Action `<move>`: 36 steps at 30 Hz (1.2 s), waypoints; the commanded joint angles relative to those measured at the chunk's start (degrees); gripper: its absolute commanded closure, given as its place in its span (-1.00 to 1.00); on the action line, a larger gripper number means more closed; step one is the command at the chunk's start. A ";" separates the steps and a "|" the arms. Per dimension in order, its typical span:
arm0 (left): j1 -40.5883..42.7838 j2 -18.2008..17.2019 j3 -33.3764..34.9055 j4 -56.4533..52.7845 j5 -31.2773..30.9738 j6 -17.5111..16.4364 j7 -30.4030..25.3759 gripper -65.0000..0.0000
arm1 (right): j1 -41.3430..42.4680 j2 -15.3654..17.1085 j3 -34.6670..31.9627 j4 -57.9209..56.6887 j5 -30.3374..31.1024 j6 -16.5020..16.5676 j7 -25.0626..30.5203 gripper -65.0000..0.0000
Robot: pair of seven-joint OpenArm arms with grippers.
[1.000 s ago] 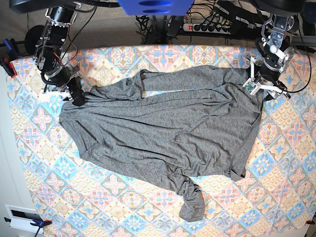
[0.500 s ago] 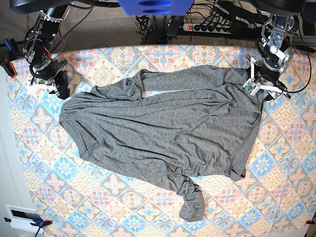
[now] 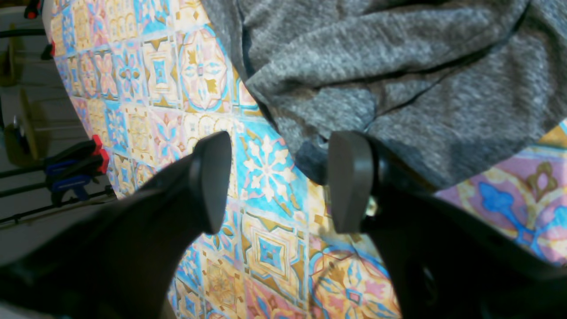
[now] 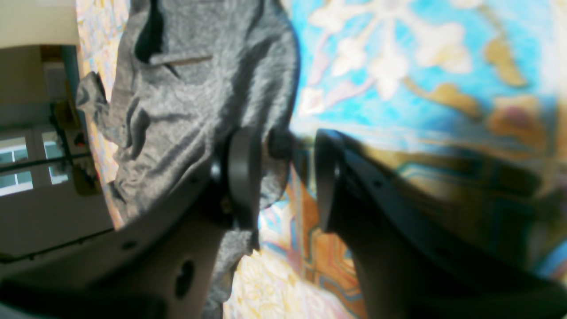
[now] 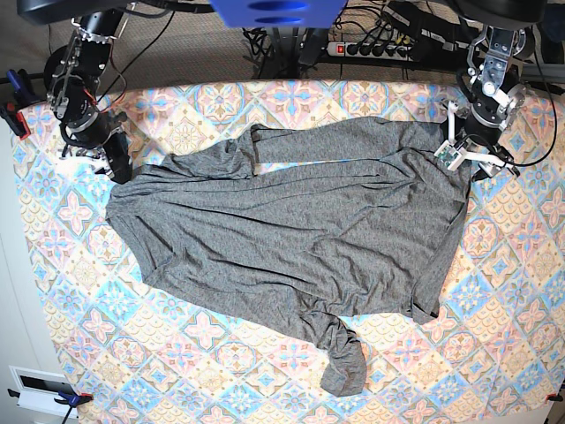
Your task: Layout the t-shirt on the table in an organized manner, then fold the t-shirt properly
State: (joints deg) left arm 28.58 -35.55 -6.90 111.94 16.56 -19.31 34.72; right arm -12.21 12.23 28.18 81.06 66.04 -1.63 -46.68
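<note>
The dark-grey t-shirt point(image 5: 300, 230) lies spread over the patterned table point(image 5: 79, 291), body wrinkled. One sleeve is folded across its top and the other is bunched near the front edge. My left gripper point(image 5: 474, 170) hovers at the shirt's right-hand corner. In the left wrist view it point(image 3: 281, 181) is open over bare cloth, with the t-shirt point(image 3: 398, 66) edge beside one fingertip point(image 3: 350, 181). My right gripper point(image 5: 113, 166) stands just off the shirt's left corner. In the right wrist view it point(image 4: 283, 177) is open, with the t-shirt point(image 4: 186, 97) folds lying behind one finger point(image 4: 241, 177).
A power strip point(image 5: 371, 49) and cables run behind the table's back edge. Blue and red clamps point(image 5: 13, 115) grip the left edge, and another clamp point(image 5: 66, 397) sits at the front left corner. The same kind of clamps point(image 3: 75, 168) show in the left wrist view.
My right gripper moved off the shirt's left corner, swung back and left, then came partway back beside it. The left arm and the shirt have stayed still.
</note>
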 commanded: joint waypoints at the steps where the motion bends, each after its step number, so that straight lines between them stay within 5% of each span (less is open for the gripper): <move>1: -0.23 -0.89 -0.53 0.81 0.10 0.89 -0.57 -0.06 | 0.03 0.30 -0.89 0.39 -0.59 -0.35 -1.72 0.37; 10: -1.19 0.78 -0.27 0.37 0.10 0.81 -0.92 -0.06 | 4.25 0.21 -5.28 -4.27 -0.50 -0.26 -1.72 0.39; 12: -1.90 1.57 -0.27 -0.42 0.10 0.72 -0.92 -0.06 | 5.83 0.21 -6.34 -4.35 -0.50 -0.17 -1.72 0.52; 15: -2.51 1.57 -0.27 -1.13 0.01 0.63 -0.92 -0.06 | 6.19 0.21 -7.22 -4.27 -0.50 -0.17 -1.72 1.00; 19: -2.51 0.43 -0.27 -1.48 0.10 0.54 -0.83 -0.06 | 6.19 0.21 -7.31 -4.00 -0.50 -0.17 -2.16 1.00; 29: -2.07 -8.71 5.36 -1.57 0.37 0.45 -0.30 -0.06 | 6.10 0.21 -7.31 -4.00 -0.50 -0.17 -2.25 1.00; 36: -3.83 -9.42 11.77 -3.24 0.54 0.45 2.95 -0.06 | 6.01 0.21 -7.31 -3.91 -0.50 -0.17 -2.25 1.00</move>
State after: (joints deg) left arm 25.26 -43.83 5.50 108.29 16.38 -19.75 37.47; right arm -6.00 12.23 20.93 76.88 64.93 -1.50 -48.10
